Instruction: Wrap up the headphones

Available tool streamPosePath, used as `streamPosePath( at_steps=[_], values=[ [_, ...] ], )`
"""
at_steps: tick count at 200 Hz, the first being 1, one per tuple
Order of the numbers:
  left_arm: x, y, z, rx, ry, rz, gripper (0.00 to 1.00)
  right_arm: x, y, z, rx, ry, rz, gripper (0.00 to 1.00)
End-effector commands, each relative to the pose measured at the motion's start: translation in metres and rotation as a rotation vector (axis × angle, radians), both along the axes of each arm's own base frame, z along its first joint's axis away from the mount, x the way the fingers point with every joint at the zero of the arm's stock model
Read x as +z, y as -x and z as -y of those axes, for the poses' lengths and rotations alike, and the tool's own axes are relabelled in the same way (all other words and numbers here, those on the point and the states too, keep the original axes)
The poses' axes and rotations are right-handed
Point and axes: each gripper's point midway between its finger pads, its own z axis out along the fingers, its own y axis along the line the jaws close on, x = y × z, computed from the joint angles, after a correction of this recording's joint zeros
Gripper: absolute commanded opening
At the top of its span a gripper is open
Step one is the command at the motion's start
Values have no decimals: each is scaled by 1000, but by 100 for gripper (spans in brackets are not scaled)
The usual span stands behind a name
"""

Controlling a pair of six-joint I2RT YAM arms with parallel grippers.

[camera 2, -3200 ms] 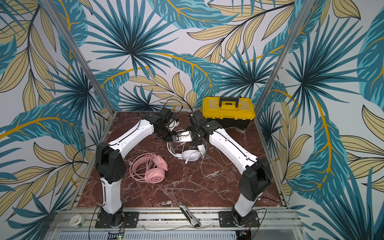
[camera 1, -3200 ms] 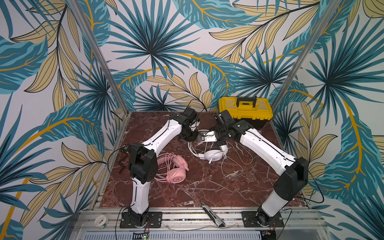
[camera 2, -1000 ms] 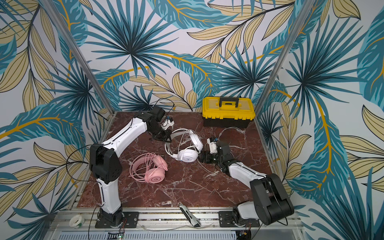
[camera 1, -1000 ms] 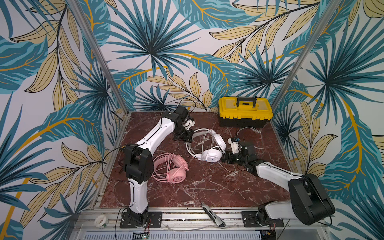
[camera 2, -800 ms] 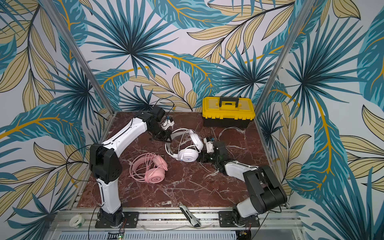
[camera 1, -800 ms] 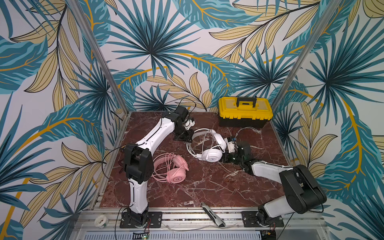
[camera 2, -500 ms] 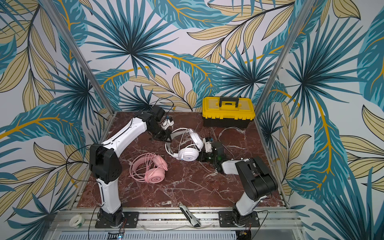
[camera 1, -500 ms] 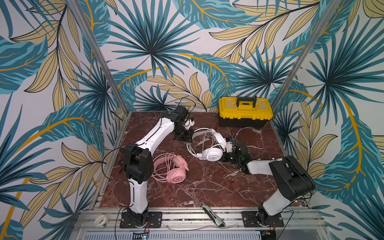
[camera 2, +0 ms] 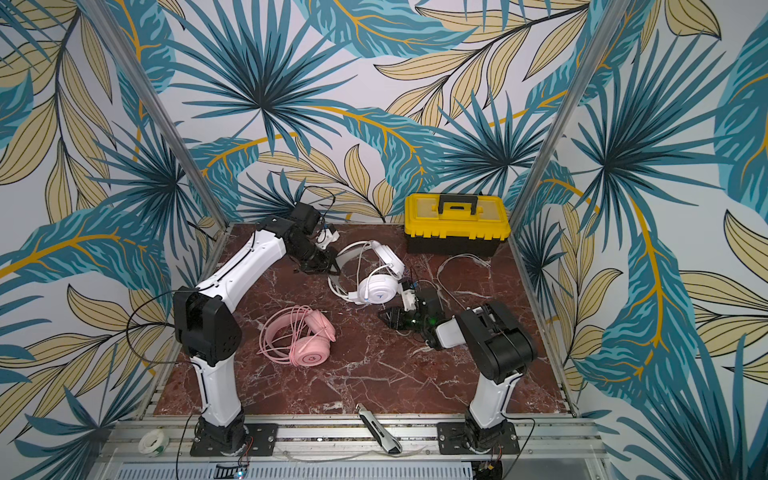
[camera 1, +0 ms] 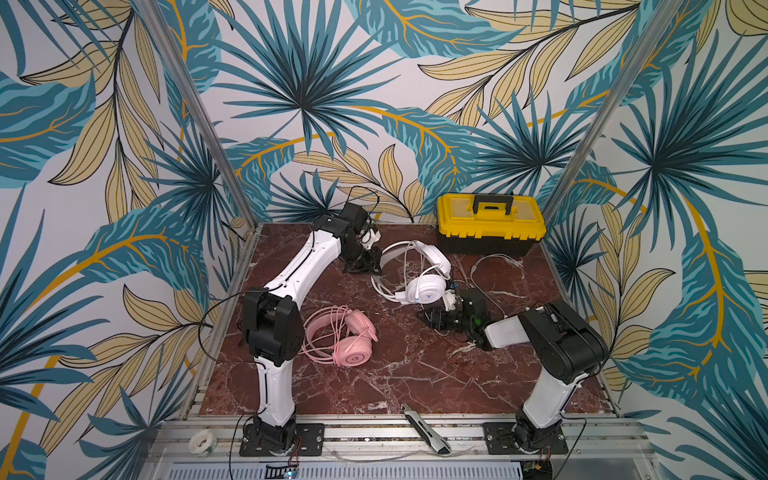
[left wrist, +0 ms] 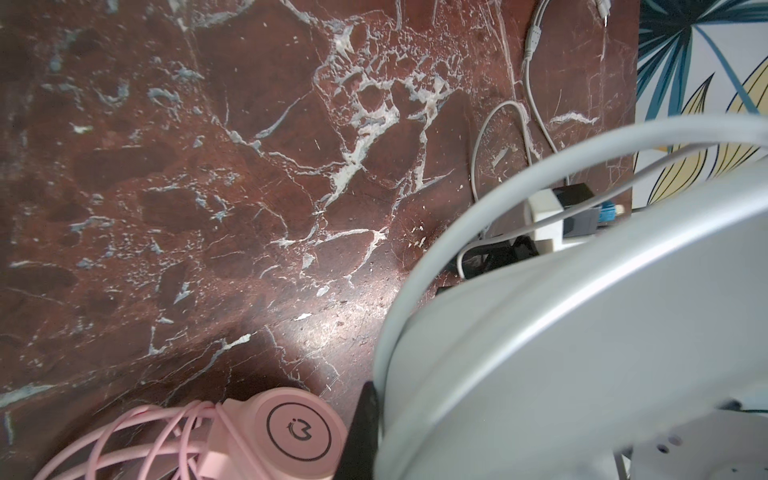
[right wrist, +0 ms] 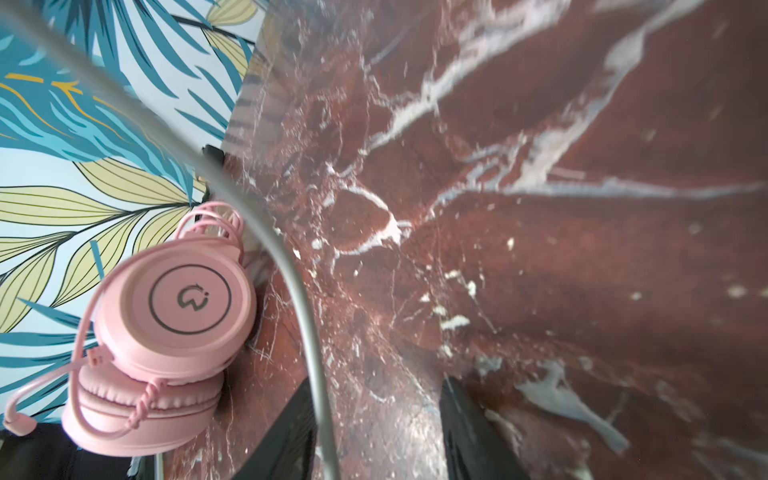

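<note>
Right wrist view shows the right gripper (right wrist: 376, 386) released, its jaws apart with the thin grey-white cable (right wrist: 307, 316) running between them. In both top views the left gripper (camera 1: 369, 266) is clenched on the headband of the white over-ear headset (camera 1: 424, 287), which is in the middle of the red marble tabletop (camera 1: 415, 374). The pink over-ear headset (camera 1: 349, 345) lies nearer the front left.

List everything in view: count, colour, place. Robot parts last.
white headphones: 1, white, back middle, propped up
pink headphones: 1, pink, left of centre, cable wound on
toolbox: 1, yellow-black, back right
white cable: 1, white, loose, in front of toolbox
utility knife: 1, grey, front rail
tape roll: 1, white, front rail, left
table: 1, red marble
left hand: 1, black, shut on white headphones
right hand: 1, black, open around white cable
</note>
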Motion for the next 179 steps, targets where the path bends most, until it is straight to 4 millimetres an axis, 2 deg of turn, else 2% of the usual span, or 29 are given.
streamPosePath(
  at_steps=[1, 68, 147, 179],
  values=[
    [48, -9, 7, 28, 118, 87, 0, -1, 6, -12, 49, -43, -20, 46],
    [60, -24, 9, 78, 161, 98, 0, -3, 12, -29, 143, -35, -47, 42],
    [61, -54, -17, 239, 142, 125, 0, 4, 28, -26, 179, -5, -45, 41],
    [58, -63, -26, 305, 137, 130, 0, 1, 37, -24, 204, 19, -71, 41]
  ],
)
